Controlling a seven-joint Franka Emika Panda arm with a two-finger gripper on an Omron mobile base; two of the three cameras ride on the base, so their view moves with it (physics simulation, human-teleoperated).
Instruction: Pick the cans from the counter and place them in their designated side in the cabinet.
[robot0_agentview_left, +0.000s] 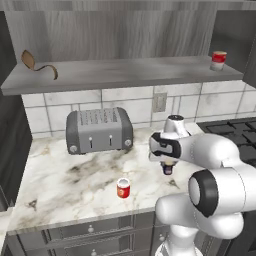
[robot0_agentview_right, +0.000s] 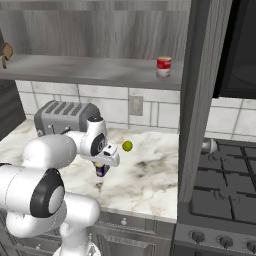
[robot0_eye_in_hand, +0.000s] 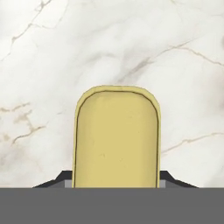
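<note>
Gripping the dark blue can (robot0_agentview_right: 101, 170) with its yellow top (robot0_eye_in_hand: 116, 138), the gripper (robot0_agentview_left: 168, 168) hangs over the right part of the marble counter (robot0_agentview_left: 65, 185); whether the can touches the stone I cannot tell. In the hand view the yellow top rises between the two dark fingertips (robot0_eye_in_hand: 57, 180), with veined white marble behind it. In the left base view the can shows as a small dark shape with a pale band just under the white hand, in front of the arm's big elbow joint. In the right base view its blue body and yellowish label hang below the hand, above a dark marking on the stone

The red can with the white lid (robot0_agentview_left: 123, 188) stands upright on the counter, near the front edge and left of the gripper, well apart from it. A grey four-slot toaster (robot0_agentview_left: 99, 130) sits against the tiled wall behind it. A small yellow-green ball (robot0_agentview_right: 127, 145) lies on the counter just right of the hand

Up on the grey wood-grain cabinet shelf (robot0_agentview_left: 125, 75), a red can with a wide white band (robot0_agentview_left: 218, 60) stands at the right end, near the dark side panel. A curled brown object (robot0_agentview_left: 37, 64) rests at the left end. A black stove (robot0_agentview_right: 220, 195) adjoins the counter on the right
</note>
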